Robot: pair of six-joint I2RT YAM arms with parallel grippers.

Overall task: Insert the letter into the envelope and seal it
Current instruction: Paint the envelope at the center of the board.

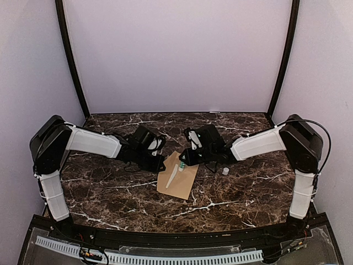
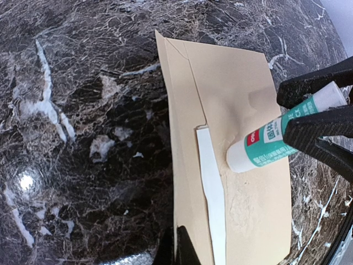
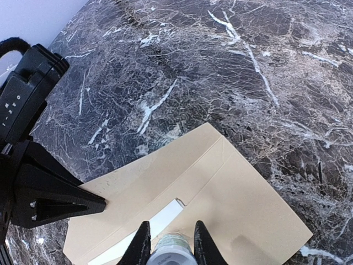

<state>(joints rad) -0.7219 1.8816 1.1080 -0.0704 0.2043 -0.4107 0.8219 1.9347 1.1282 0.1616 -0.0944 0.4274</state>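
Gluing: right gripper (image 3: 171, 244) clamps the glue stick (image 2: 265, 141), tip on the envelope (image 2: 231, 83); left gripper (image 2: 175, 251), closed, rests at its edge. Best: slow, even strokes, light pressure.

The only label that can partly be read stands on the glue stick (image 2: 274, 138). In the left wrist view its white tube carries a teal band with white Chinese characters. Beside the band is a small red patch with white letters, too small to spell. In the right wrist view, the black housing (image 3: 22, 94) bears small white marks, turned sideways and not legible.
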